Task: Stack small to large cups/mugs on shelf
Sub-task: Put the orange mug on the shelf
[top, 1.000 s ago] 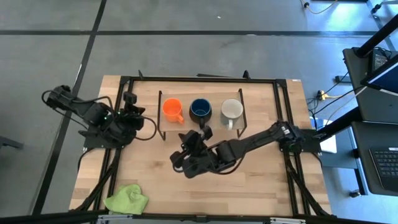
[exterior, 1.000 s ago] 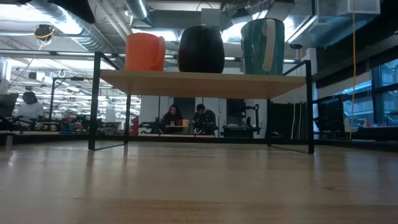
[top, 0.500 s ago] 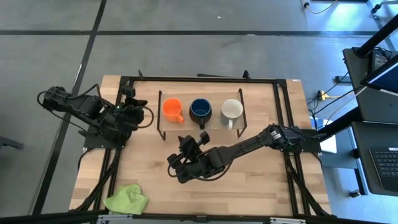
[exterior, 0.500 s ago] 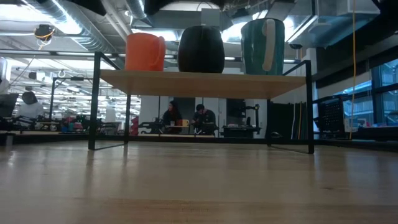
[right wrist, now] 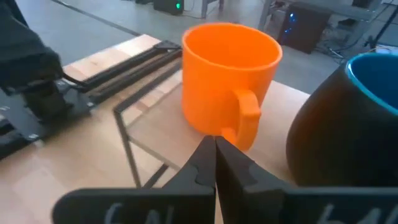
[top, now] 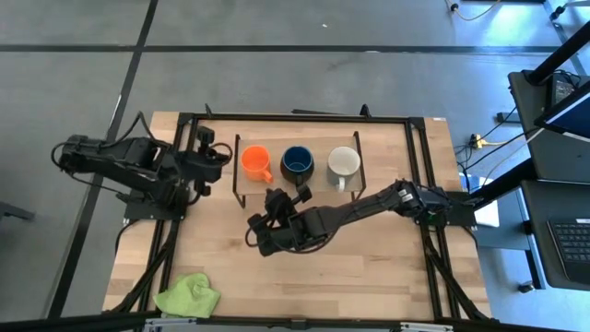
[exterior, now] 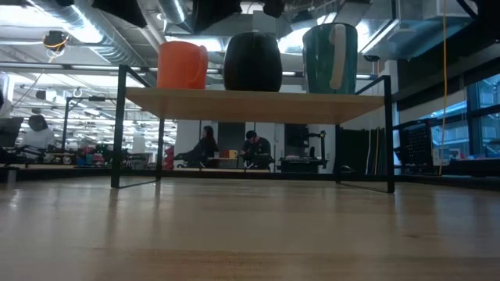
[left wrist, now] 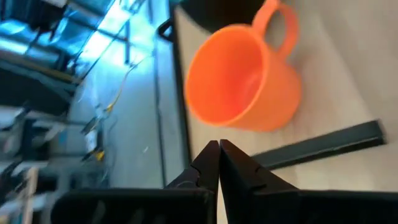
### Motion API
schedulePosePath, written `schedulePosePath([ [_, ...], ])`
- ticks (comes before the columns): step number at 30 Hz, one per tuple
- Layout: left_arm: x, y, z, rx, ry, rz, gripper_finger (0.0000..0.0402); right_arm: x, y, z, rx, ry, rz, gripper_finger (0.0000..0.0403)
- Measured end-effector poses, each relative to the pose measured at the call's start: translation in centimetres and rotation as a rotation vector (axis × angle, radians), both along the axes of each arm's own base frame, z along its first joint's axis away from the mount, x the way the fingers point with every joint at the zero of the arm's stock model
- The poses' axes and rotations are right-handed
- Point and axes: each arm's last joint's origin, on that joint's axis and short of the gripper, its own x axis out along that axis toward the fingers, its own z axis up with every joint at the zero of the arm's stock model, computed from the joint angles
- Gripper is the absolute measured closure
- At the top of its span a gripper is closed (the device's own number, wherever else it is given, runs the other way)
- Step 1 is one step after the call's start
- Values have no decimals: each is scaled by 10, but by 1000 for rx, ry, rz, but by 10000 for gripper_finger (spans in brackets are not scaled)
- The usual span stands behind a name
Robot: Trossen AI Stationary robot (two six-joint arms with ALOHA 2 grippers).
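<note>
The orange mug (top: pixel 253 161), dark blue mug (top: pixel 297 162) and white mug (top: pixel 344 163) stand in a row on the shelf (top: pixel 318 188), orange at 9 o'clock, white at 3 o'clock. My left claw (top: pixel 214 152) is clenched and empty, just beside the shelf's 9 o'clock end. My right claw (top: pixel 286 200) is clenched and empty over the counter (top: pixel 369 267), at 6 o'clock of the shelf.

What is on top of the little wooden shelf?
Three mugs stand in a row on the shelf: the orange mug, the dark blue mug and the white mug. The board under each mug is covered.
</note>
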Motion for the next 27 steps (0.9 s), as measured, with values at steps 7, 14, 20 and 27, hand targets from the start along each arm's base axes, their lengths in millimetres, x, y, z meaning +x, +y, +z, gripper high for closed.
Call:
schedulePosePath([
  [7,12,19,-14,19,34,-24,401,-1,4,30,-30,-72,1,403],
  [14,17,42,-33,-104,30,-12,400,-9,-1,59,-81,-122,-13,403],
  [20,18,51,-36,-150,-3,-10,400,-6,-16,65,-75,-116,-15,403],
  [27,22,62,-35,-182,-37,-10,401,2,-44,64,4,-93,13,403],
])
